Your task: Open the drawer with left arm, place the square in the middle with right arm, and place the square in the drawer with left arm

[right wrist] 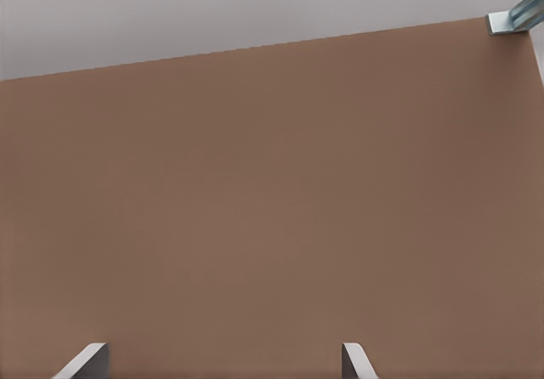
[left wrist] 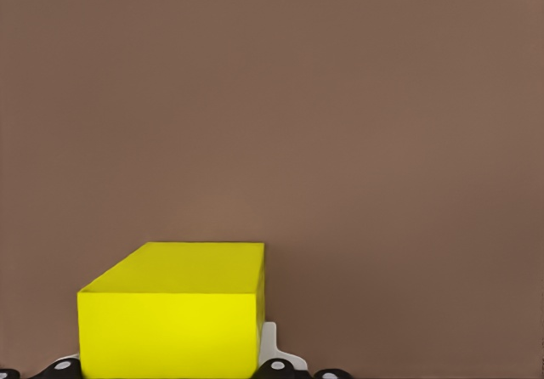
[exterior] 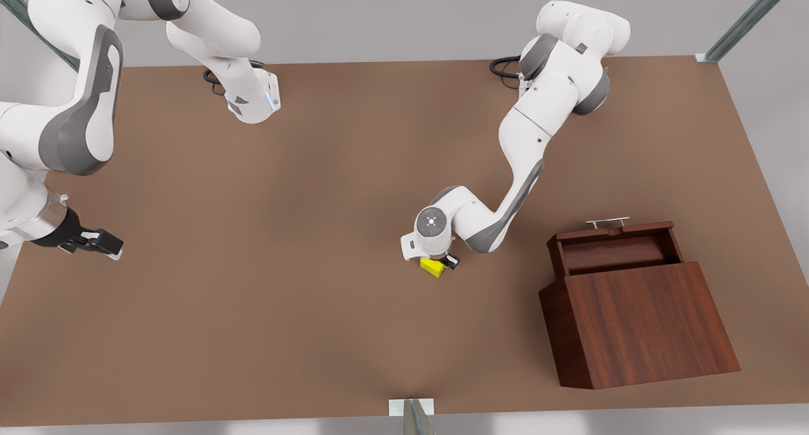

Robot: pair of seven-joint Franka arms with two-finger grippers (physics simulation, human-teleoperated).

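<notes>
- The drawer (exterior: 616, 245) is already pulled out of the wooden cabinet (exterior: 638, 324), so the first job looks done
- The cabinet sits at about 4 o'clock on the worktop (exterior: 284, 232) in the front view, and the drawer with its silver handle (exterior: 607, 221) pokes out of the cabinet toward 12 o'clock
- The drawer looks bare inside; I can see just its dark wood floor
- The yellow square (exterior: 433, 267) rests on the worktop near the middle, so the second job looks done too
- The left gripper (exterior: 442, 263) is down right at the square, well apart from the drawer
- In the left wrist view the square (left wrist: 174, 315) sits right at the jaws, but I cannot tell if they are squeezing it yet
- The right gripper (exterior: 95, 240) waits at about 9 o'clock, far from the square, with its jaws apart and nothing between them; the right wrist view shows both fingertips (right wrist: 83, 362) wide apart over bare worktop
- What is left: grab the square, carry it toward 3 o'clock, and drop it in the drawer
</notes>
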